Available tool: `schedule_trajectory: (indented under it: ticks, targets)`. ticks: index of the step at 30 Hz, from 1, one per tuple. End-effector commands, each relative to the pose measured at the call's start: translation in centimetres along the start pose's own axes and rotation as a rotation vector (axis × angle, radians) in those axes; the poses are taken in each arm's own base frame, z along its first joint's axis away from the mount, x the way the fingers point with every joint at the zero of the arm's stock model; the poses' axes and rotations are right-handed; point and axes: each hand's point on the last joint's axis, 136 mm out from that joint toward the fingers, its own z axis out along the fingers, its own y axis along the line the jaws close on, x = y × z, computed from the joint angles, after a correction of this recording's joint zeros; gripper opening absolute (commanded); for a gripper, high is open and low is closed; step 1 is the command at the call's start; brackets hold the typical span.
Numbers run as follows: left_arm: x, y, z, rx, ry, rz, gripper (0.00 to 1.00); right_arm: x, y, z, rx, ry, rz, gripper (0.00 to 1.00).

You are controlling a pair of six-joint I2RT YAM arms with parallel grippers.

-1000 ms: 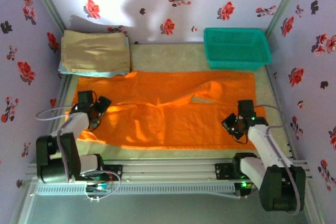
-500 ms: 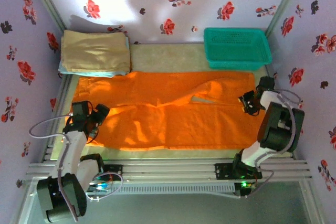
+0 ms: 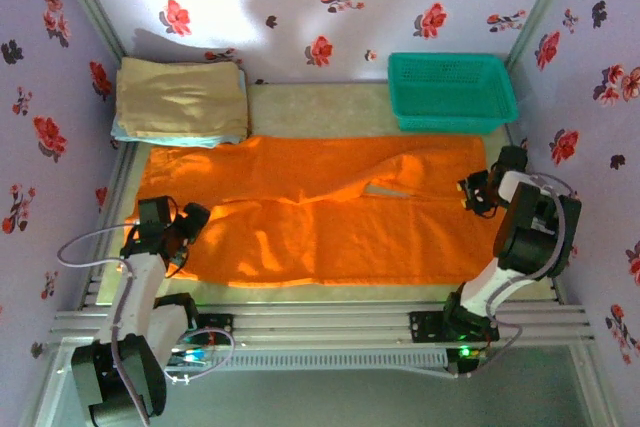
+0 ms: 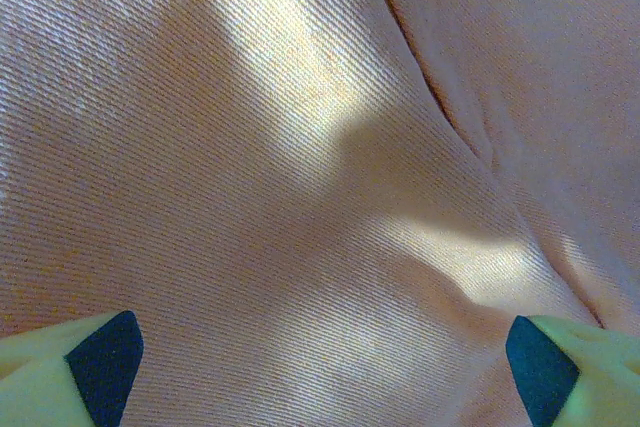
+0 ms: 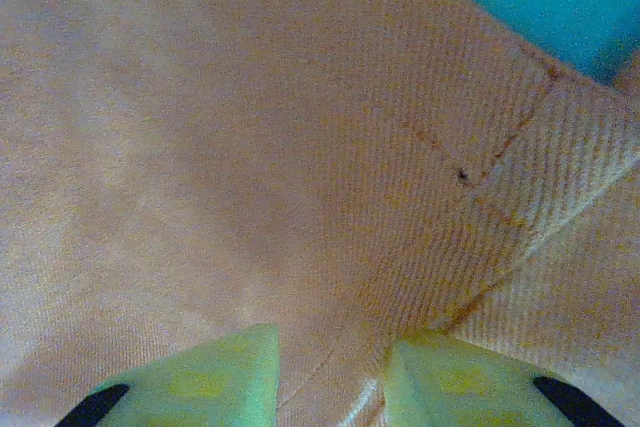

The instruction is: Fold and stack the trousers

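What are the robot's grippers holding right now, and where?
The right gripper appears to be closing on the orange trousers at their stitched right-end edge; the left gripper is open, holding nothing.

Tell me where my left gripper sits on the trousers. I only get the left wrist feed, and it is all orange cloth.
Observer: The left gripper is over the left end of the trousers, which lie spread flat.
Operator: Report the right gripper.
Observer: The right gripper is at the trousers' right end, closing on a ridge of cloth beside a stitched seam.
Operator: Name what lies beyond the cloth.
Observer: A teal basket at far right, a tan folded cloth at far left.
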Motion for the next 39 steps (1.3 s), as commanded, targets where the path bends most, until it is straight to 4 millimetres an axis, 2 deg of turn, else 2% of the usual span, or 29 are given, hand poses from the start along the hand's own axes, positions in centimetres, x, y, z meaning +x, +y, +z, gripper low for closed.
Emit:
schedule_trajectory:
  ticks: [1,5,10,15,19,23,25,26,27,31,33,35,37,39]
  targets:
    - [0.1,0.1,-0.1,0.004,0.007,0.012,0.97,-0.8,1.0,0.3,-0.035,0.001,0.015,0.20]
    - [0.1,0.1,-0.3,0.004,0.007,0.019,0.97,-1.3,2.0,-0.9,-0.064,-0.032,-0.005,0.00]
    - [0.0,-0.1,-0.3,0.011,0.002,0.017,0.97,-2.7,4.0,-3.9,-0.091,-0.100,-0.055,0.00]
    - [-0.3,-1.0,-0.6,0.042,0.000,0.023,0.96,-5.9,4.8,-6.1,-0.130,-0.140,-0.022,0.00]
    - [-0.4,-1.6,-0.7,0.061,0.005,0.028,0.95,-7.3,4.2,-6.0,-0.151,-0.139,0.027,0.00]
    - [-0.5,-2.1,-0.9,0.073,0.009,0.043,0.96,-7.0,3.0,-4.2,-0.125,-0.084,0.037,0.00]
    - [-0.5,-2.3,-1.0,0.078,0.015,0.051,0.96,-6.7,2.1,-3.6,-0.099,-0.067,0.050,0.24]
    - [-0.4,-2.4,-1.1,0.082,0.022,0.055,0.96,-6.4,1.9,-3.4,-0.102,-0.059,0.050,0.35]
    - [-0.4,-2.6,-1.2,0.089,0.029,0.058,0.96,-6.1,1.8,-3.5,-0.108,-0.057,0.046,0.42]
    - [0.3,-3.1,-1.8,0.108,0.062,0.073,0.96,-3.3,2.3,-5.6,-0.134,-0.074,-0.034,0.49]
    - [0.6,-3.3,-2.0,0.116,0.066,0.083,0.96,-0.6,2.5,-6.9,-0.136,-0.071,-0.107,0.51]
    - [1.2,-3.6,-2.0,0.127,0.078,0.096,0.96,3.1,2.4,-7.8,-0.121,-0.059,-0.204,0.51]
    - [1.9,-4.0,-1.5,0.142,0.090,0.106,0.95,7.1,2.0,-7.8,-0.125,-0.028,-0.296,0.50]
    - [2.2,-4.0,-0.7,0.134,0.092,0.107,0.95,10.6,0.9,-7.2,-0.113,0.001,-0.344,0.45]
